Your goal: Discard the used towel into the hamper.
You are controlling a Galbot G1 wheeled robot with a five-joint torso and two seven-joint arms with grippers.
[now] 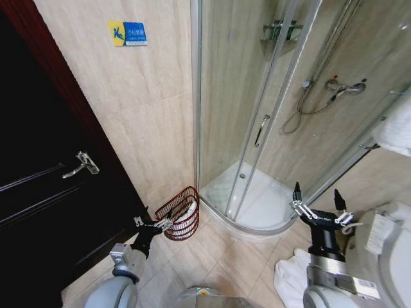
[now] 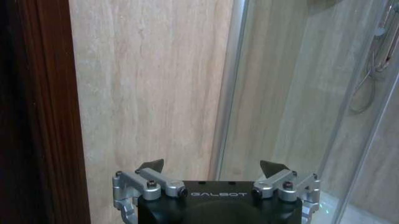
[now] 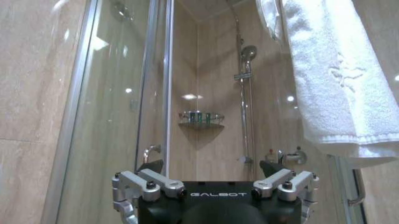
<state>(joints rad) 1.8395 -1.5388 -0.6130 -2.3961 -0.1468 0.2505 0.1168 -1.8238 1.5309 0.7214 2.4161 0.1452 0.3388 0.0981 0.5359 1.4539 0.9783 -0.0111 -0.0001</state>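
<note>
a: head view, item one, nearest the lens: left gripper (image 1: 154, 224), low at the left, fingers spread and holding nothing, tips just beside the rim of the hamper (image 1: 180, 212).
b: hamper entry?
a: reddish-brown wire basket on the floor tiles, in the corner between the beige wall and the shower enclosure (image 1: 257, 135). something white already lies inside it.
b: item two?
a: right gripper (image 1: 318, 206), raised at the right, fingers wide, empty. below it a white towel (image 1: 290, 277) lies crumpled on the floor beside the toilet (image 1: 395, 256). another white towel hangs at the right edge, well apart from the hamper.
b: which one is the used one?
a: cannot tell for sure; the floor one seems likelier.
b: left wrist view?
a: left gripper (image 2: 212, 166), fingers apart, nothing between them, facing wall and glass.
b: right wrist view?
a: right gripper (image 3: 212, 166), likewise wide and empty; hanging towel (image 3: 339, 74) above it.
b: handling note?
a: my judgement: descend square over the cloth, pinch a thick fold so no corner drags, lift clear, then release only when fully over the basket mouth. the mouth is narrow and the weave could snag a trailing edge.
</note>
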